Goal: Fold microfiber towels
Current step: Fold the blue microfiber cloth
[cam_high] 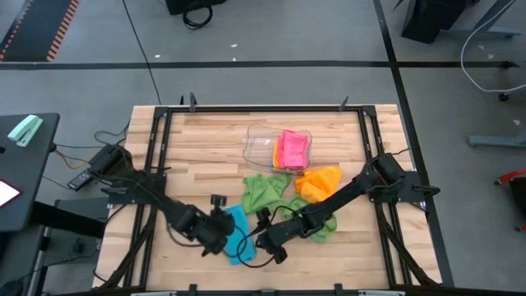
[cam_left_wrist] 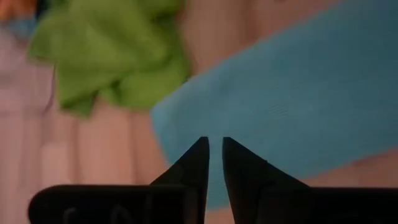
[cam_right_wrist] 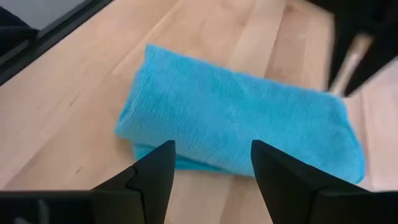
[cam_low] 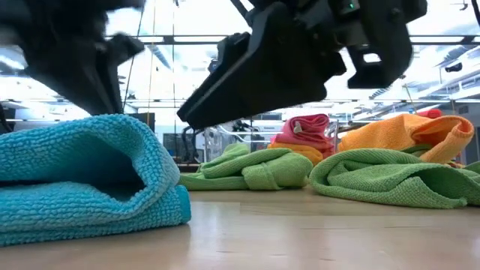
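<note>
The blue towel (cam_high: 239,236) lies folded on the desk (cam_high: 205,148), and everything else sits around it. The left hand (cam_left_wrist: 212,158) hangs just above it with its fingers drawn almost together, a thin gap between the tips and nothing pinched in them. The right hand (cam_right_wrist: 211,165) hovers just beside the blue towel, fingers partly open and empty. Beyond the blue towel lie two green towels (cam_high: 265,191), then an orange towel (cam_high: 319,182), and farther still a pink towel (cam_high: 292,149) rests in a clear tray (cam_high: 261,145).
</note>
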Available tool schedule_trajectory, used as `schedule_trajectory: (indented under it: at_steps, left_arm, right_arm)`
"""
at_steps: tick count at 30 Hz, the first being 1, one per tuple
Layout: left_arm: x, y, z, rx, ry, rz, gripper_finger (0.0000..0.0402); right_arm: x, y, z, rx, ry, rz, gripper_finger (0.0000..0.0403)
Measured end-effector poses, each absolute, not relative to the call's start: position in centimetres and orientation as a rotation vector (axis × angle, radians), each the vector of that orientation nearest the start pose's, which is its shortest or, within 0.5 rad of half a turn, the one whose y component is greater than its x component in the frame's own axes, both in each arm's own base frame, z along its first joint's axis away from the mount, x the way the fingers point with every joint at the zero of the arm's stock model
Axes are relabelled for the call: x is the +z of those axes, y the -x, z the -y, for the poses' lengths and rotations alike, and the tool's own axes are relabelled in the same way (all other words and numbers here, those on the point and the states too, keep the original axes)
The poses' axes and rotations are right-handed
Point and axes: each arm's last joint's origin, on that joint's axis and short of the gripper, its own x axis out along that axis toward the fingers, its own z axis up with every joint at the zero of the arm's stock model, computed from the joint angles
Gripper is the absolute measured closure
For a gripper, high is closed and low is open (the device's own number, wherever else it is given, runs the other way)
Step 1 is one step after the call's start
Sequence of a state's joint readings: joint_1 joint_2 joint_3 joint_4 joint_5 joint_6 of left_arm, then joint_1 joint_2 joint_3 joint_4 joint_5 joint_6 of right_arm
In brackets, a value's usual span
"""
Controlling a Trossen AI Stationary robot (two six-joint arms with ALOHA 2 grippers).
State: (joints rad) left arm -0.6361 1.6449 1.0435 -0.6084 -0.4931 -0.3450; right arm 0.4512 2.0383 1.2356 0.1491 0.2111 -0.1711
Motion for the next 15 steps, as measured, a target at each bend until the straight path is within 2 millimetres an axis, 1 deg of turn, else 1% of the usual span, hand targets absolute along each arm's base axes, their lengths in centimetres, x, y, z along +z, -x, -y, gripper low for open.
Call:
schedule_trajectory:
  at_steps: [4,7,9,11,15]
  left_arm:
    - [19.5,-24.9,19.4,-0.03,-0.313,-0.933,0.0335]
    - [19.3,-24.3,21.1,-0.094,-0.329,-0.889,0.0318]
    - [19.0,-23.8,22.2,-0.141,-0.355,-0.871,0.0299]
    - [18.8,-23.8,23.4,-0.175,-0.331,-0.821,0.0274]
    - [17.8,-23.5,25.0,-0.217,-0.322,-0.793,0.0222]
  right_arm:
    - [14.7,-38.9,-18.1,0.3,0.408,-0.593,0.0183]
    - [14.7,-39.0,-18.0,0.312,0.393,-0.587,0.0183]
    - [14.7,-39.1,-17.7,0.314,0.371,-0.593,0.0183]
    - [14.7,-39.3,-17.4,0.298,0.339,-0.599,0.0183]
    - [14.7,-39.4,-17.0,0.282,0.315,-0.608,0.0183]
